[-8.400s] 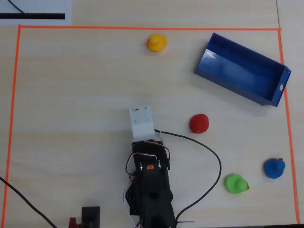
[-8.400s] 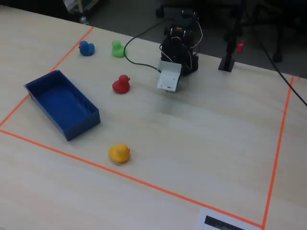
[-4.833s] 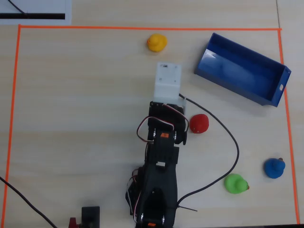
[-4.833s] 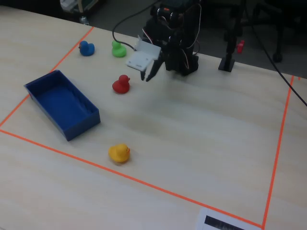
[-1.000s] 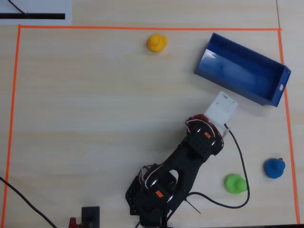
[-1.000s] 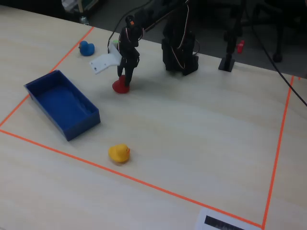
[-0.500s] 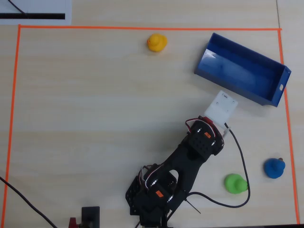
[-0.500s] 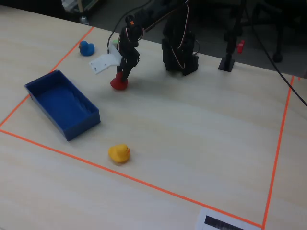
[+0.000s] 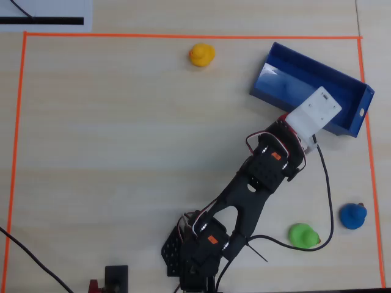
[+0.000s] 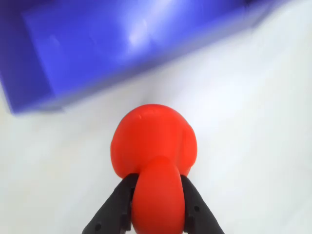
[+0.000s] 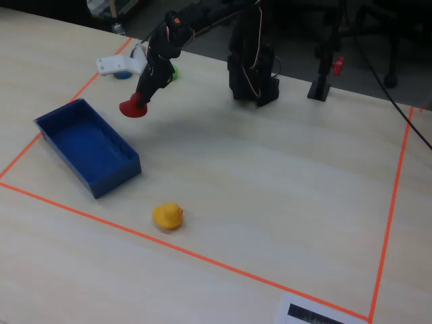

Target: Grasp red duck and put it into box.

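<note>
My gripper (image 10: 157, 195) is shut on the red duck (image 10: 155, 146), its black jaws pressed against both sides of the duck's narrower part. In the fixed view the gripper (image 11: 140, 101) holds the duck (image 11: 133, 108) in the air, just beside the long wall of the blue box (image 11: 115, 177), outside it. In the wrist view the box (image 10: 97, 44) fills the top, with bare table under the duck. In the overhead view a white wrist plate (image 9: 314, 110) covers the gripper at the box's (image 9: 287, 73) near wall; only a sliver of the duck (image 9: 282, 117) shows.
A yellow duck (image 9: 201, 54) sits near the far tape line, the near one in the fixed view (image 11: 167, 216). A green duck (image 9: 303, 235) and a blue duck (image 9: 353, 215) sit near the arm's base. Orange tape (image 9: 183, 36) borders the work area.
</note>
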Robot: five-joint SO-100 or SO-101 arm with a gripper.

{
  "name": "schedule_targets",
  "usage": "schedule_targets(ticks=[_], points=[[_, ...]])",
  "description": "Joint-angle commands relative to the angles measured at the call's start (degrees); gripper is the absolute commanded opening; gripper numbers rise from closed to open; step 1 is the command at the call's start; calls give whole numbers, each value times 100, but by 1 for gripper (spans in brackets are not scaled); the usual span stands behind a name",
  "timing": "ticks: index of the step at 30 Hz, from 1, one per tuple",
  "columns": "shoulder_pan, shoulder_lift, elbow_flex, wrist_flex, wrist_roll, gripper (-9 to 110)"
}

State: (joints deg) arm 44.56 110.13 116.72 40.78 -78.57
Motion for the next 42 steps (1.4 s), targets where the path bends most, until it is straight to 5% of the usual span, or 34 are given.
schedule_targets(ticks=[1,31,42], points=[[-246,-176,-896,123,193,0],[-686,-4790,-4922,-1213,281,0],[-554,-4852,-5036,-1169,272,20]])
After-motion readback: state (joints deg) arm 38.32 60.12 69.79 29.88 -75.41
